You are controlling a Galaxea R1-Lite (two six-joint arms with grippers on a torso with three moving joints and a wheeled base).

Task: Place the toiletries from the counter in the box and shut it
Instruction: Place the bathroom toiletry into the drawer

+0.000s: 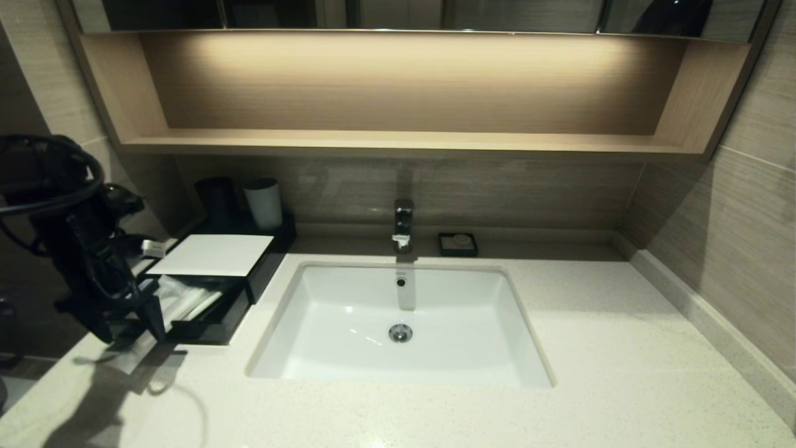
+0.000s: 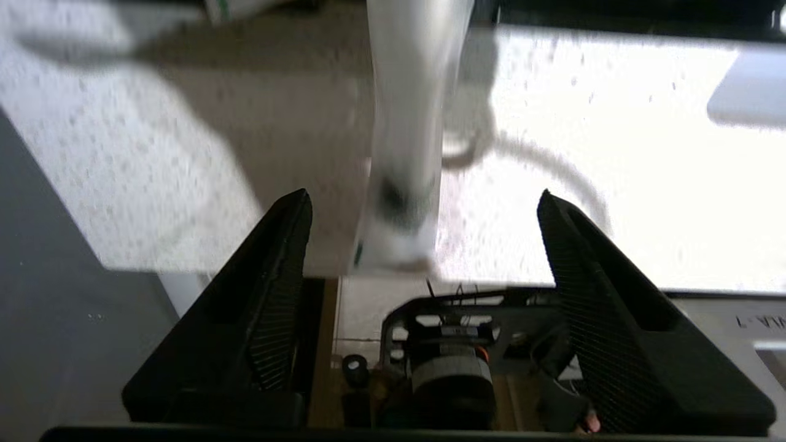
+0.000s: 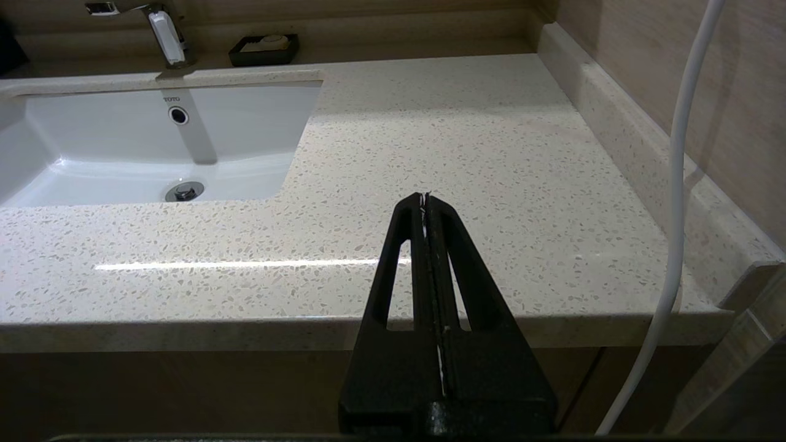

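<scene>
The left hand (image 2: pixel 424 202) hangs spread wide over the tabletop's (image 1: pixel 622 373) near left corner, above a white toiletry packet (image 2: pixel 405 135) propped aslant, its long axis running near-to-far into the black box's open drawer. The right hand (image 3: pixel 425 202) is clenched empty off the near right edge.

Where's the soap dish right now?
In the head view the soap dish sits on the counter against the back wall, just right of the faucet, behind the sink.

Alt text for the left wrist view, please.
The left end effector, open, hovers above the speckled counter with a blurred white packet lying between its two black fingers. The counter's edge and the robot's own base show below.
</scene>
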